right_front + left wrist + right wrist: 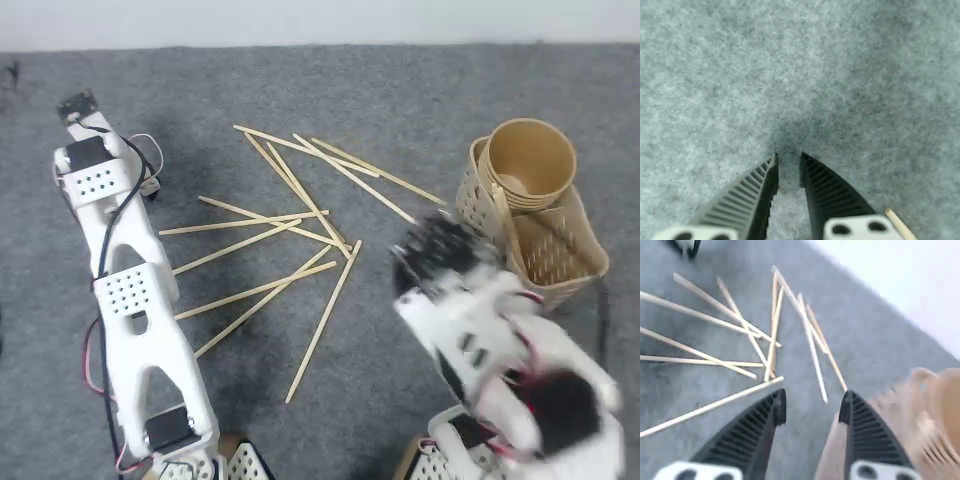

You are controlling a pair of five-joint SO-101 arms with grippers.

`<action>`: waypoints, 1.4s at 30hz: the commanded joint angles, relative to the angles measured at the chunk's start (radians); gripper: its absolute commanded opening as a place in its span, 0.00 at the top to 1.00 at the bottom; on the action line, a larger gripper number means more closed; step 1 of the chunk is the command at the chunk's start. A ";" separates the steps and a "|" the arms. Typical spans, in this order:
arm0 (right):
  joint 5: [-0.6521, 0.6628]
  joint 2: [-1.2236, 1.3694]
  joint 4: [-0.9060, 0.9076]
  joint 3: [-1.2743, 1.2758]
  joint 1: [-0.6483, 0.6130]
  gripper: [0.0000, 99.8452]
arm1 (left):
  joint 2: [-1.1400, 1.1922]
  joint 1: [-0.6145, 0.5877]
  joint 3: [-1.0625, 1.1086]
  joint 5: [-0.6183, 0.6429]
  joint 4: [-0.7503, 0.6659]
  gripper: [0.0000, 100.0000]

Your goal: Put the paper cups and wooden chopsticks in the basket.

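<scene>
Several wooden chopsticks lie scattered on the grey carpet mid-table. A tan slotted basket stands at the right with stacked paper cups in its far end. My right gripper hovers just left of the basket, motion-blurred. In the right wrist view the right gripper is open and holds nothing, with chopsticks beyond it and the basket beside one finger. My left gripper rests at the far left. Over bare carpet, that left gripper is shut but for a thin slit.
The left arm's white body stretches along the table's left side. One chopstick end pokes in beside the left gripper's finger. Open carpet lies in front of the chopsticks and behind them up to the white wall.
</scene>
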 commanded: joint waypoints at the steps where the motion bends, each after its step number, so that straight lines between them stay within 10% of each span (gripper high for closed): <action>1: 0.057 0.101 -0.174 0.183 -0.016 0.82 | -0.009 0.002 -0.039 0.005 0.026 0.92; 17: 0.087 0.923 -0.720 -0.064 0.102 0.81 | -0.009 0.006 -0.039 0.003 0.023 0.92; 42: 0.358 2.163 -0.120 -1.514 0.223 0.72 | -0.009 0.020 -0.039 -0.026 0.021 0.92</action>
